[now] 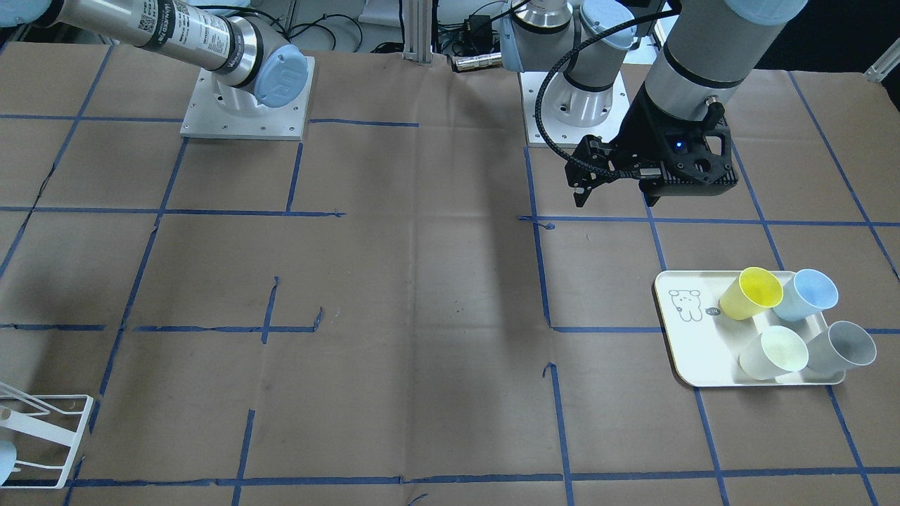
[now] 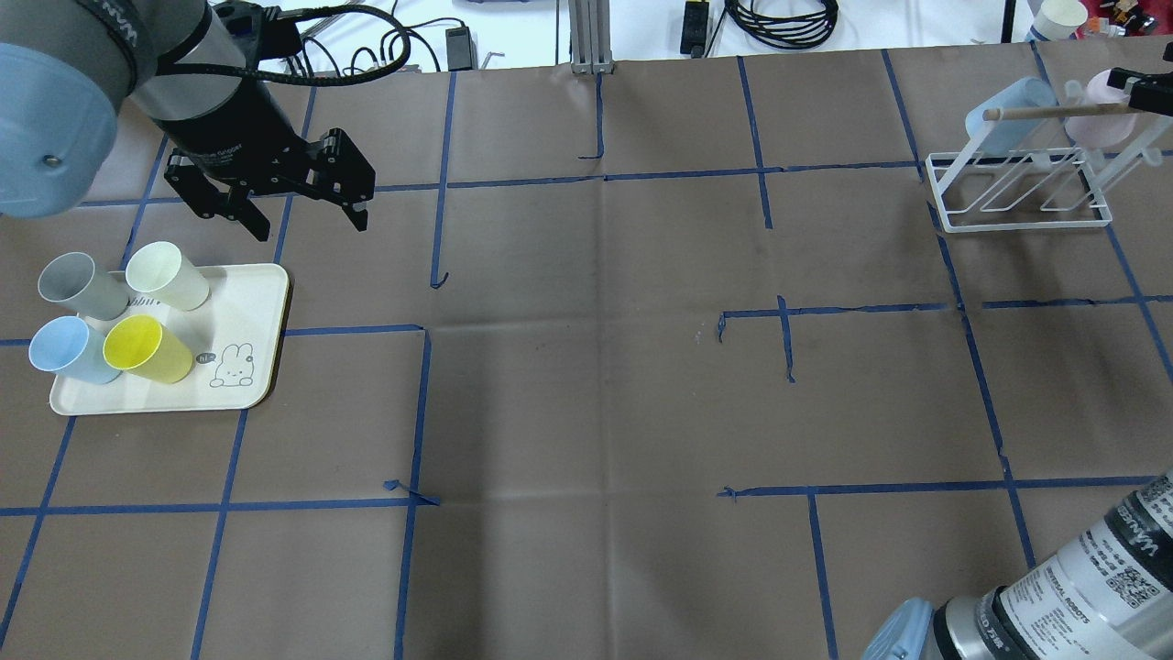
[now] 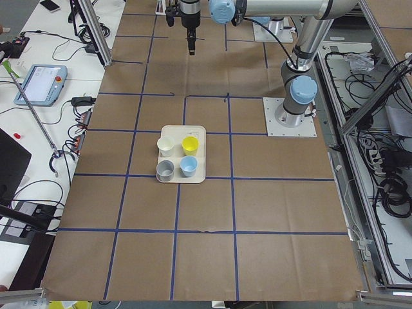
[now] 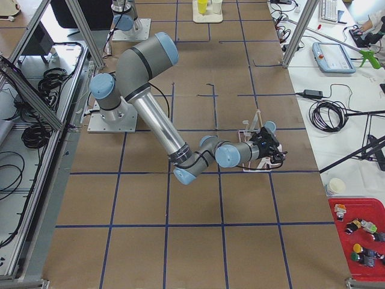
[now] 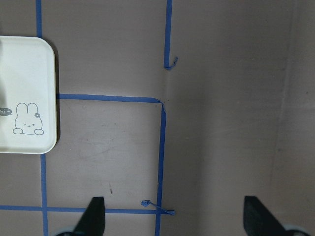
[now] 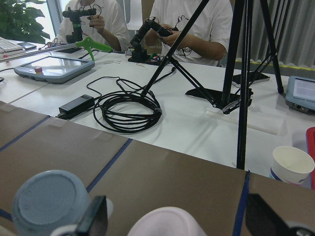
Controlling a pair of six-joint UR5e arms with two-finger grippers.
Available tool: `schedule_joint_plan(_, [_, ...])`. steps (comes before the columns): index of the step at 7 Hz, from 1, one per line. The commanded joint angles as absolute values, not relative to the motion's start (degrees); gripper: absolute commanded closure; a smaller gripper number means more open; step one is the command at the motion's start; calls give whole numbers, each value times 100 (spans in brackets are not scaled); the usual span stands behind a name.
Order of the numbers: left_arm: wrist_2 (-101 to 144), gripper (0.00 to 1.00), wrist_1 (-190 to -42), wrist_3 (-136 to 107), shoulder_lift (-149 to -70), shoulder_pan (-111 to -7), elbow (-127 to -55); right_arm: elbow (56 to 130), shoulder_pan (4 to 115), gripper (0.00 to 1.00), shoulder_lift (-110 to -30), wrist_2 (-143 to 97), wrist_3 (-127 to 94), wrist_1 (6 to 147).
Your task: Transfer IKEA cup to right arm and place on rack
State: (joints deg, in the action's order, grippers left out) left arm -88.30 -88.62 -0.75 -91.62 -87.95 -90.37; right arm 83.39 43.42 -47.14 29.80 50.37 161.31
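The white wire rack [image 2: 1017,197] stands at the far right and bears a pale-blue cup [image 2: 1008,110] and a pink cup [image 2: 1100,119] on its rods. My right gripper [image 6: 177,219] is open, with its fingers on either side of the pink cup's base [image 6: 167,223]; they do not close on it. The blue cup's base [image 6: 49,201] shows to its left. My left gripper [image 2: 275,197] is open and empty, hovering just beyond the cream tray [image 2: 247,312]. The tray holds a grey [image 2: 78,286], a cream [image 2: 165,275], a blue [image 2: 69,351] and a yellow cup [image 2: 147,350], all standing upright.
The table is brown paper with a blue tape grid [image 2: 596,367]. The left arm's ribbed black hose [image 1: 555,91] loops by its wrist. Operators sit beyond the table's far edge [image 6: 187,24], with cables [image 6: 128,105] and a paper cup [image 6: 290,164] there.
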Motion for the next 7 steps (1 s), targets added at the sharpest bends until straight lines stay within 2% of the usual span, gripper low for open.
schedule_joint_plan(1, [-8850, 0, -8798, -70, -9202, -8798, -9053, 8341, 4342, 0, -4711, 2997, 5045, 16128])
schedule_joint_plan(4, [-8868, 0, -8789, -70, -9149, -8798, -9053, 8271, 4350, 0, -4955, 3050, 5027, 15762])
schedule_joint_plan(6, [-8868, 0, -8789, -70, -9193, -8798, -9053, 8270, 4446, 0, -5534, 3530, 5010, 15557])
schedule_joint_plan(7, [-8868, 0, -8780, -62, -9193, -8798, -9053, 8271, 4578, 0, -5903, 4003, 4966, 14991])
